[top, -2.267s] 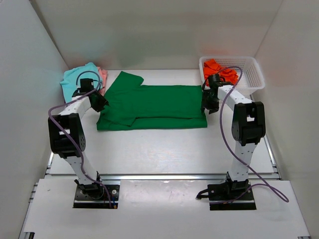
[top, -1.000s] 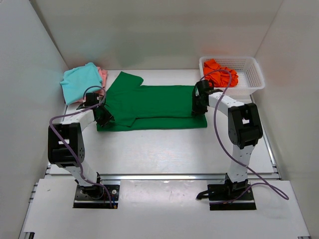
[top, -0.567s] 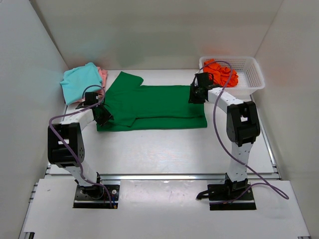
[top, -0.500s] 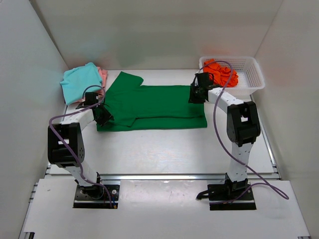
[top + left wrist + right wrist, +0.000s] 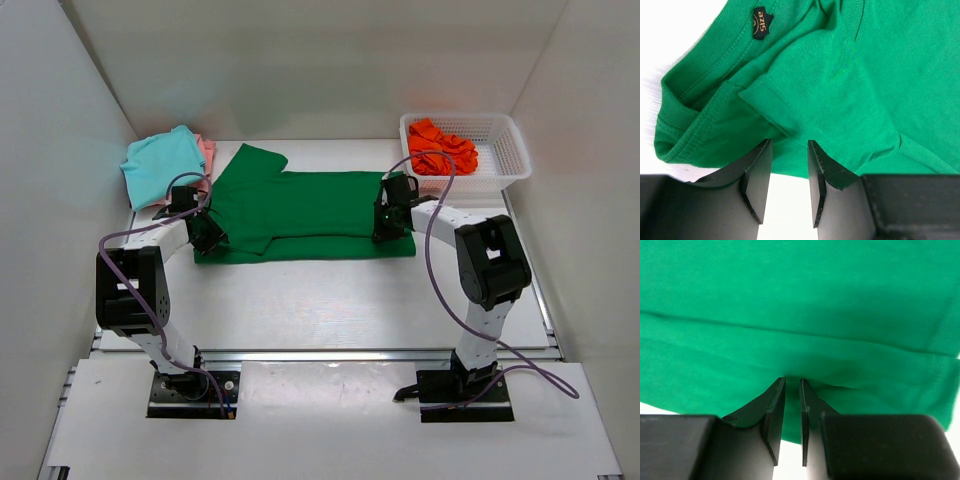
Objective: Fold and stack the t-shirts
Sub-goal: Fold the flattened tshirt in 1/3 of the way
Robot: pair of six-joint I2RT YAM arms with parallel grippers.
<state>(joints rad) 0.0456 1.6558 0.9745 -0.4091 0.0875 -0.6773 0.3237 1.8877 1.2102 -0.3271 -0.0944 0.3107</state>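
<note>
White surface (image 5: pixel 300 300) is carrying the green shirt (image 5: pixel 300 205), lying flat mid-way. Left end effector (image 5: pixel 786 182), fingers apart, is straddling its hem at 8 o'clock. Right end effector (image 5: pixel 790 410) is closing on cloth at 4 o'clock.
</note>
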